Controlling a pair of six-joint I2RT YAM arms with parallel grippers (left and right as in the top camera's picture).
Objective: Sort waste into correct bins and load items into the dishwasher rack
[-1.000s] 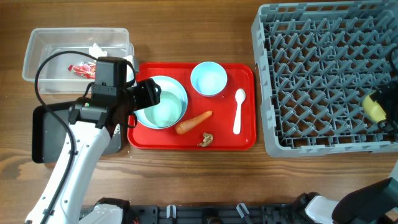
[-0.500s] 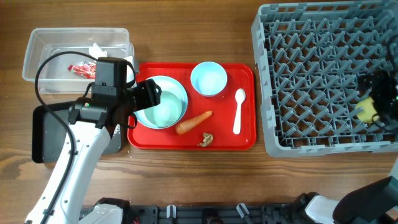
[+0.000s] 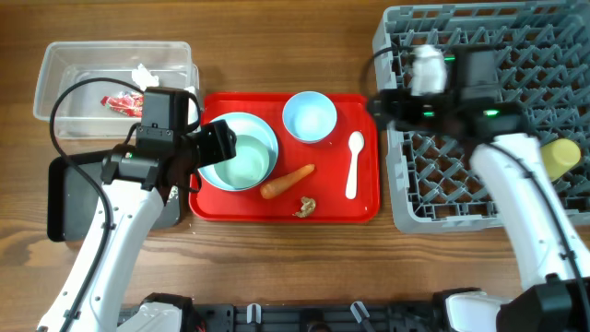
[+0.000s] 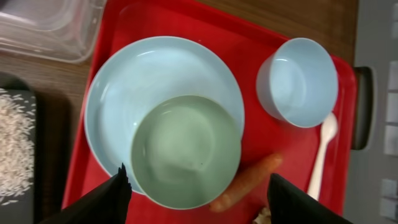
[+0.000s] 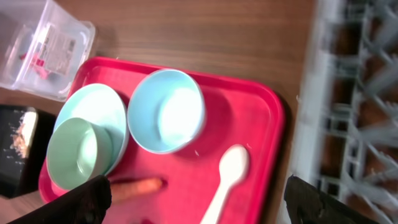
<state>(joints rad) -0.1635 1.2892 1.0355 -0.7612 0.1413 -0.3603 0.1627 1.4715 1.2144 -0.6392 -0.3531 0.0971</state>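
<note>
Our left gripper (image 4: 197, 180) hangs open and empty above the flat red serving tray (image 3: 332, 184); our right gripper (image 5: 198, 183), open wider and empty, hangs at its rack-side edge.
On the tray we count one light blue plate (image 4: 124, 81) carrying one small pale bowl (image 4: 186, 152), a second small light blue bowl (image 4: 298, 81), one white spoon (image 4: 320, 155), one orange carrot (image 4: 245, 180) and one brown food scrap (image 3: 304, 207). One yellow cup (image 3: 558, 157) sits in the grey pegged dishwasher rack (image 3: 433, 184), which our right arm (image 3: 516, 184) crosses. The clear plastic tub (image 3: 55, 69) holds one red wrapper (image 3: 120, 101) and one white tissue wad (image 3: 143, 74); the black tray (image 3: 60, 198) holds rice crumbs (image 4: 15, 149).

Bright even light, soft shadows, overhead view sharp, right wrist view motion-blurred, left wrist view slightly soft
</note>
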